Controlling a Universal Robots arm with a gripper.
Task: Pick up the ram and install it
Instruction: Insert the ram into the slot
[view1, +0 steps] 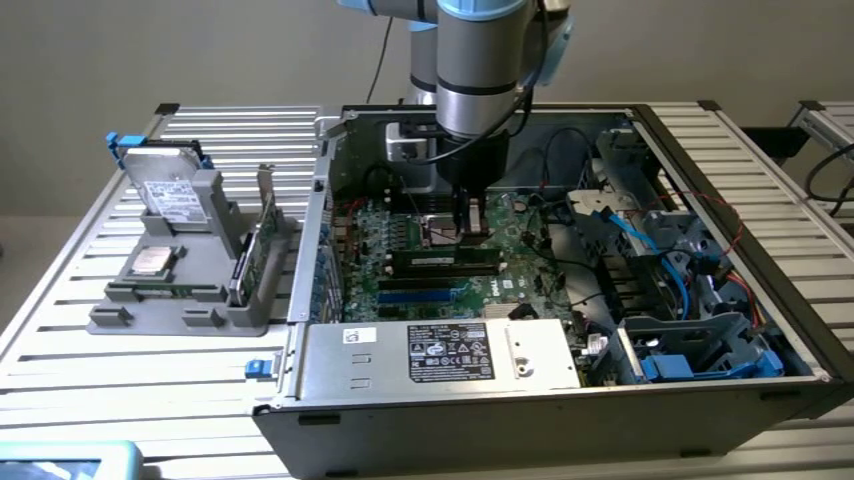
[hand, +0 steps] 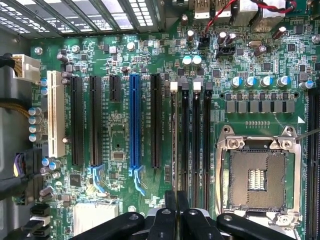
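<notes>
The ram (view1: 441, 258) is a narrow green stick with dark chips, standing on edge in a memory slot on the motherboard (view1: 387, 235) inside the open computer case. My gripper (view1: 470, 232) comes straight down onto the stick, nearer its end toward the exterior view's right. In the wrist view the ram (hand: 174, 140) shows as a thin line in the slot beside the other black memory slots (hand: 196, 145). It runs right into my gripper (hand: 176, 202), whose dark fingers are shut on its top edge.
The empty CPU socket (hand: 257, 177) lies beside the memory slots. A blue slot (hand: 134, 120) and black expansion slots lie on the other side. Case walls, a power supply (view1: 441, 352) and loose cables (view1: 627, 235) surround the board. A grey holder (view1: 174, 300) on the exterior view's left carries other parts.
</notes>
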